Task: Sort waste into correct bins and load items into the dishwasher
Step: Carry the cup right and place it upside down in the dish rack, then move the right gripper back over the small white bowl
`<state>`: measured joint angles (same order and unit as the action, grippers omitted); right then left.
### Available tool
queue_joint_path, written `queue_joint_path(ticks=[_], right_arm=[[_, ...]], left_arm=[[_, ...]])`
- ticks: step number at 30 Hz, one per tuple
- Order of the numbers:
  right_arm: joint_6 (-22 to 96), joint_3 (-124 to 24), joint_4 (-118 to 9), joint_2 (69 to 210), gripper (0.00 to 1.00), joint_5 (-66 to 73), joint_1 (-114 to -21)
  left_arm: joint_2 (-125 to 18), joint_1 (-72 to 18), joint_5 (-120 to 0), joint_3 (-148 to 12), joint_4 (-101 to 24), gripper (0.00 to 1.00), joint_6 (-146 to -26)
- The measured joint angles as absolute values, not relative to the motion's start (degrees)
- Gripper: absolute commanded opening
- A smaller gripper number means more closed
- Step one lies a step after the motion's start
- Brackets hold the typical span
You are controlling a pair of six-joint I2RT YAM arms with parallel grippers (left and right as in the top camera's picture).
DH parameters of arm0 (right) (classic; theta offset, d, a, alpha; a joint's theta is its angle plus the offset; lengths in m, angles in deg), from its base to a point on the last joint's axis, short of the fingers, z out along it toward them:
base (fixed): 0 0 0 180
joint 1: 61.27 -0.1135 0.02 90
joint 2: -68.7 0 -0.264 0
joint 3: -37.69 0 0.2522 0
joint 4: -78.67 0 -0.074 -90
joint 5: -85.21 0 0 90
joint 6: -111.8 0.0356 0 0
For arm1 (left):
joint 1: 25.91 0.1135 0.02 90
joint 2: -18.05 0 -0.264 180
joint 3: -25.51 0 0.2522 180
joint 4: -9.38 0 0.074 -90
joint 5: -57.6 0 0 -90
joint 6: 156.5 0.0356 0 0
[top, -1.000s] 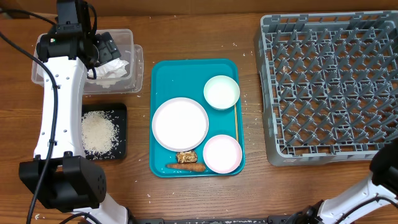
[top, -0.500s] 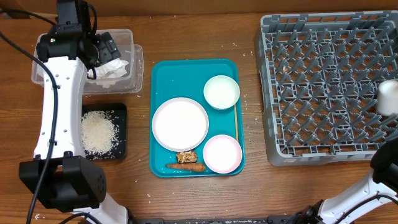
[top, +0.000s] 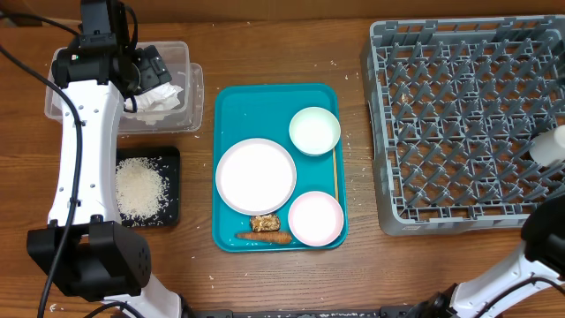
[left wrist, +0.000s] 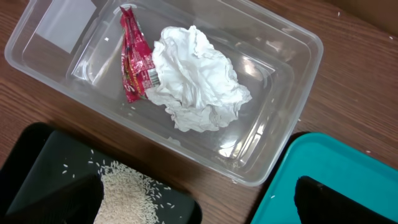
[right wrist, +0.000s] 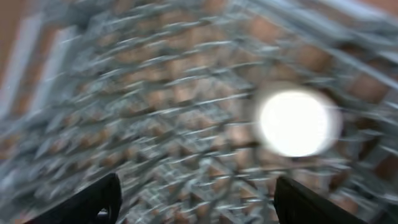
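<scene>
The left gripper (left wrist: pixel 199 208) hangs above the clear tub (left wrist: pixel 280 81), at the far left of the tabletop (top: pixel 353 265). Its jaws stand wide apart and hold nothing. Inside the tub lies a crumpled white napkin (left wrist: pixel 196 78), and the red wrapper (left wrist: pixel 134 59) lies beside it, touching its left side. Just near of the tub is the black tray (top: pixel 169 159), with the loose rice (top: pixel 139 187) in a heap inside it.

The teal tray (top: pixel 228 106) is in the middle of the tabletop. It carries the large plate (top: pixel 256 176), the small bowl (top: pixel 314 130) on its far right part and the smaller plate (top: pixel 315 217) on its near right part. The brown lump (top: pixel 264 223) and the carrot (top: pixel 265 236) lie at the near edge of this tray, just left of the smaller plate.

The grey dish rack (top: pixel 459 115) fills the right side. The white cup (top: pixel 549 146) is on the rack at its right edge. The right wrist view is much blurred, so one cannot tell whether the cup stands or lies. The right gripper (right wrist: pixel 199 205) looks down on the rack with its jaws well apart and nothing between them; the cup is beyond them, not touching.
</scene>
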<state>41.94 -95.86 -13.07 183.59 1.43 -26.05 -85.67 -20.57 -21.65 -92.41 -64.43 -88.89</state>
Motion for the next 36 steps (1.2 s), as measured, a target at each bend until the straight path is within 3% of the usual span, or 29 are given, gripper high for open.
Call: queue_joint_path(ticks=[3, 9, 18, 22, 33, 36], right_arm=[[38.97, -95.84, -14.68, 180.99, 0.81, 6.98, -31.86], [36.48, -95.84, -18.01, 178.68, 0.86, 11.72, -54.18], [45.41, -95.84, -20.78, 186.04, 0.84, 2.28, -80.99], [50.86, -95.84, -21.24, 193.65, 0.76, -1.83, -86.92], [56.96, -95.77, -22.42, 204.42, 0.7, -6.22, -94.83], [57.92, -95.75, -22.42, 204.93, 0.54, -7.49, -95.4]], left_arm=[[-85.67, -20.57, -21.65, -92.41, -64.45, 1.0, -88.89], [-85.67, -20.57, -21.65, -92.41, -64.43, 1.0, -88.89], [-85.67, -20.57, -21.65, -92.41, -64.43, 1.0, -88.89], [-85.67, -20.57, -21.65, -92.41, -64.43, 1.0, -88.89], [-85.67, -20.57, -21.65, -92.41, -64.43, 1.0, -88.89], [-85.67, -20.57, -21.65, -92.41, -64.43, 1.0, -88.89]])
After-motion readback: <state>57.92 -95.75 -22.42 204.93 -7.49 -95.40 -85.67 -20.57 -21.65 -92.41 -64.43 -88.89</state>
